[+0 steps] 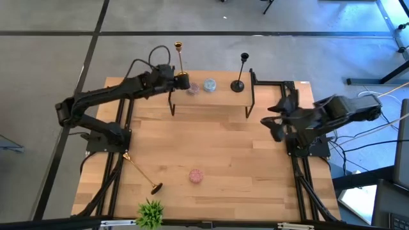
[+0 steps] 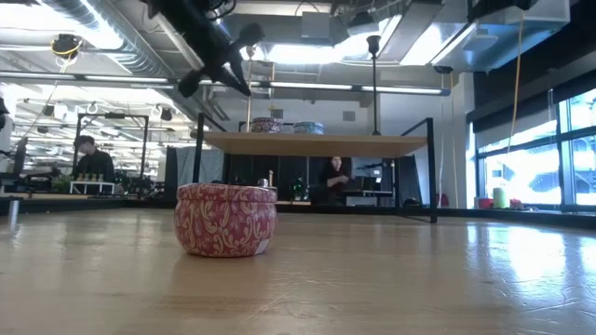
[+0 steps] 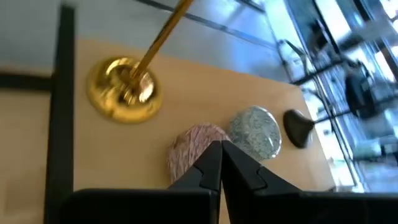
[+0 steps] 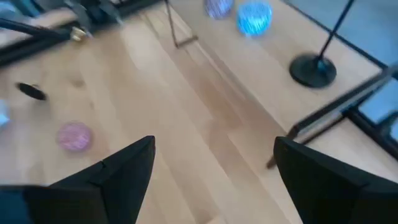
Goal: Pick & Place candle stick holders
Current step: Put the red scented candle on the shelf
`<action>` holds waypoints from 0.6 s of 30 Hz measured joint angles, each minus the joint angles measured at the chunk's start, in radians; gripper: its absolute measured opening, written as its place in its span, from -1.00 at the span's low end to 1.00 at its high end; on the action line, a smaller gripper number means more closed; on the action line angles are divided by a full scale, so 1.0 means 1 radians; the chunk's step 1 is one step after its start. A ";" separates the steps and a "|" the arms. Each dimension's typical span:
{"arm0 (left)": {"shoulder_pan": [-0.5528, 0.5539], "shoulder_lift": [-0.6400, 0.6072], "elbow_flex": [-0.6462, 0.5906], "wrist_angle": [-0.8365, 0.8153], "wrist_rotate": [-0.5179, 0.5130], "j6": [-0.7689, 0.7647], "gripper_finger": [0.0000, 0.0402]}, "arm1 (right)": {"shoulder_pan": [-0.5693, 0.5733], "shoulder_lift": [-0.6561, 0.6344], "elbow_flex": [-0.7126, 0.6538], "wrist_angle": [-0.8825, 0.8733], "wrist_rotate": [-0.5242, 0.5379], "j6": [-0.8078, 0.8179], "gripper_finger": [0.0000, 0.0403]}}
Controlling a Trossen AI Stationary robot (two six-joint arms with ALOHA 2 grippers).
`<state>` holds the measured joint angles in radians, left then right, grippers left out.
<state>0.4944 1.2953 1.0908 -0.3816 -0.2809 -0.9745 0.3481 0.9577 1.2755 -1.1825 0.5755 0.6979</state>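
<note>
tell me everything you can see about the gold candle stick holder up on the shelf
The gold candle stick holder looks like shiny brass-coloured metal: a small domed round base, a thin straight stem and a tiny cup at the top. It stands upright at the left end of the raised wooden shelf, base flat on the wood. A pinkish round tin lies on the shelf near it, apart from it. The left gripper, shut and empty, is over the shelf close to the base but not touching it.

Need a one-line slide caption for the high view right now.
Left gripper shut beside the gold holder on the shelf; right gripper closing as it moves.
</note>
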 joint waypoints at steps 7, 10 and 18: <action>0.113 0.007 0.000 -0.003 0.136 0.289 -0.99 | -0.048 0.127 0.000 0.008 0.003 0.166 0.19; 0.140 0.031 0.000 -0.030 0.205 0.405 -0.99 | -0.060 0.171 0.000 0.021 -0.012 0.167 -0.19; 0.198 0.066 0.000 -0.035 0.286 0.541 -0.99 | -0.103 0.238 0.000 0.105 -0.126 0.121 -0.96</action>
<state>0.6922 1.3617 1.0908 -0.4165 0.0048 -0.4337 0.2454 1.1956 1.2755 -1.0771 0.4495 0.8185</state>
